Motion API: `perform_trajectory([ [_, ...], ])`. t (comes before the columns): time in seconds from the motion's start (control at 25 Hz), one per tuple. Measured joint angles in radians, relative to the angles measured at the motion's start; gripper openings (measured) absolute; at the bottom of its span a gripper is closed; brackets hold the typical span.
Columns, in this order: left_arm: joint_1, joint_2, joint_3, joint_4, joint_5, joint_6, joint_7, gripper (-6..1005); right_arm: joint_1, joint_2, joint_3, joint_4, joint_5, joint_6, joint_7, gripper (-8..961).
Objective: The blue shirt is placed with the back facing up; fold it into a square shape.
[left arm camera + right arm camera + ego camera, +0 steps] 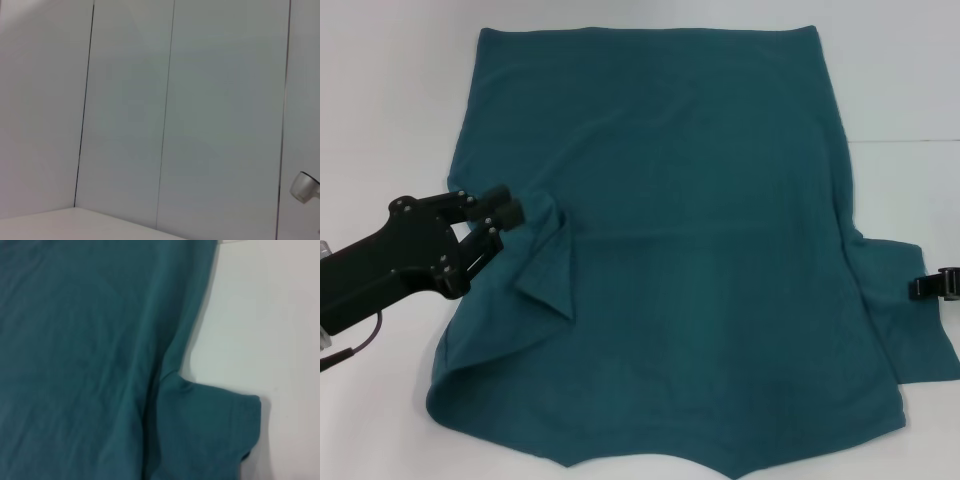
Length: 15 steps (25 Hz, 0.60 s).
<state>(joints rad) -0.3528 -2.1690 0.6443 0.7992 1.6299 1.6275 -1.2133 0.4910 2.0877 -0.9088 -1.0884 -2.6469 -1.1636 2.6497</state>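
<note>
Lying flat on the white table [380, 100], the blue shirt [700, 250] has its left sleeve folded inward, near the left gripper [505, 215]. Right gripper [940, 287]: at the right sleeve, grip indeterminable. Left wrist view: wall, a strip of tabletop and a metallic object. Right wrist view: sleeve and shirt body.

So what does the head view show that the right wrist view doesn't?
Only the head view shows the whole blue shirt spread on the white table, the left gripper at its folded-in left sleeve, and the right gripper at the right edge. Only the right wrist view shows the right sleeve's hem close up. Both show the teal fabric and the tabletop.
</note>
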Motion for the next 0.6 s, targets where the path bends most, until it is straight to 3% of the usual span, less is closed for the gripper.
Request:
perform_trajectory([
  [0.6, 0.005, -0.001, 0.0, -0.009, -0.002, 0.0, 0.0, 187, 0.012, 0.0, 0.027, 0.041, 0.019, 0.033, -0.037, 507],
])
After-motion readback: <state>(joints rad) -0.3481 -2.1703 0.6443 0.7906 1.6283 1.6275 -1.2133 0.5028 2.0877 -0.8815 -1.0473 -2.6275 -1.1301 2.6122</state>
